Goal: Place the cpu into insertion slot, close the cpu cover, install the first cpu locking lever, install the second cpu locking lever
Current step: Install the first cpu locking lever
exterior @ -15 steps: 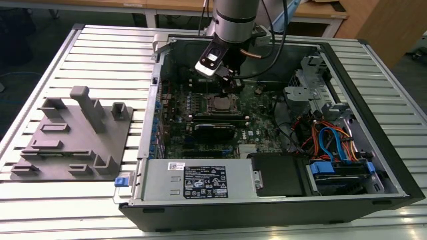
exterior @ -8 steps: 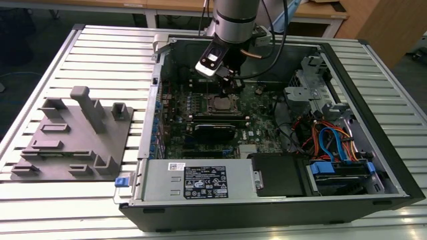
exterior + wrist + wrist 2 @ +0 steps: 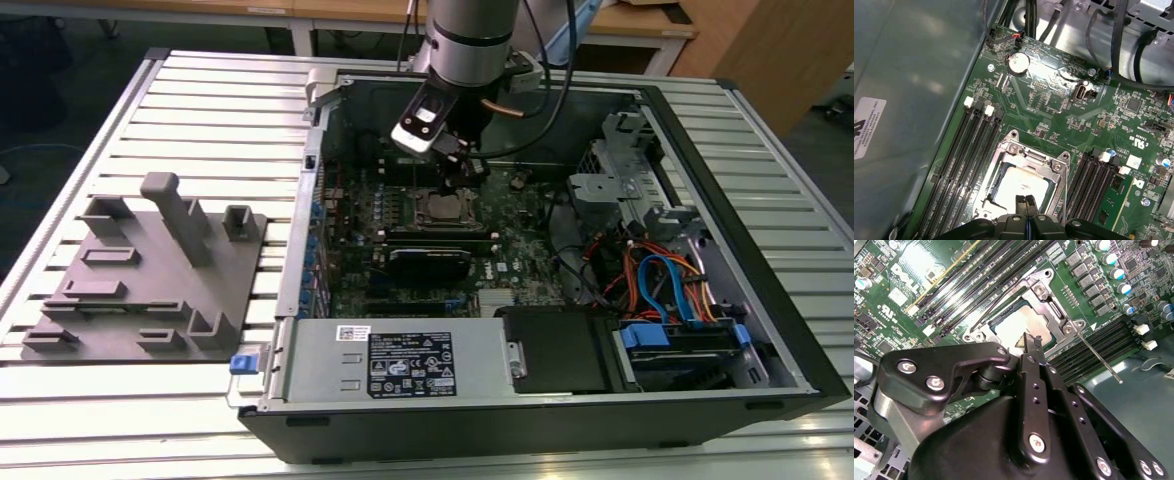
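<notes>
Cpu | directly beneath gripper | fingers together, tips near its edge

Exterior view: bright, even, diffuse overhead light on the slatted table; noticeably dimmer inside the computer case around the cpu.

Second wrist view: pale sheen on the cpu; blown-out white glare on the green board, across the memory slots from the cpu; soft highlights on the black gripper just beside the cpu.

First wrist view: cpu washed pale; blotchy grey reflections on the case wall, well apart from the cpu.
</notes>
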Action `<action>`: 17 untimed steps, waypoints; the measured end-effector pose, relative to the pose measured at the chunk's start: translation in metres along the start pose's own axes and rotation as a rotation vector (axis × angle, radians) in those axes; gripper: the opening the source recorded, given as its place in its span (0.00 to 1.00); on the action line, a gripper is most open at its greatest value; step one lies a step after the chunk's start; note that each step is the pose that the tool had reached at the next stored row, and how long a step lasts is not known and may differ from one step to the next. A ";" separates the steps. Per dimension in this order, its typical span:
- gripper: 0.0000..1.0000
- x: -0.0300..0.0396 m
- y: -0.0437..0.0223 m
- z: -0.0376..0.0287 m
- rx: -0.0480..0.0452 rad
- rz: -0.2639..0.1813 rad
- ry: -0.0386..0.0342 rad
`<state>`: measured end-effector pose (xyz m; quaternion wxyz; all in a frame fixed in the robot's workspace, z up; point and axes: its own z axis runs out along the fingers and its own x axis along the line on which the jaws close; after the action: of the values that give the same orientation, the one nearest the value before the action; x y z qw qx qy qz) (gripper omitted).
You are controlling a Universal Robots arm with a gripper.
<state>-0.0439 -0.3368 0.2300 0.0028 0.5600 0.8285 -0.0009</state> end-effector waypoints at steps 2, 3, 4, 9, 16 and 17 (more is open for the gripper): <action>0.10 0.0000 0.0000 0.0000 -0.0001 -0.013 0.0000; 0.10 0.0000 0.0000 0.0000 -0.0001 -0.021 0.0000; 0.10 0.0000 0.0000 0.0000 -0.0001 -0.025 0.0000; 0.10 0.0000 0.0000 0.0000 -0.0002 -0.038 0.0001; 0.10 0.0000 -0.0001 -0.0041 -0.0004 -0.042 -0.0007; 0.10 0.0000 -0.0001 -0.0049 0.0000 -0.042 -0.0015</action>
<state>-0.0440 -0.3369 0.2349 0.0034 0.5424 0.8401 -0.0013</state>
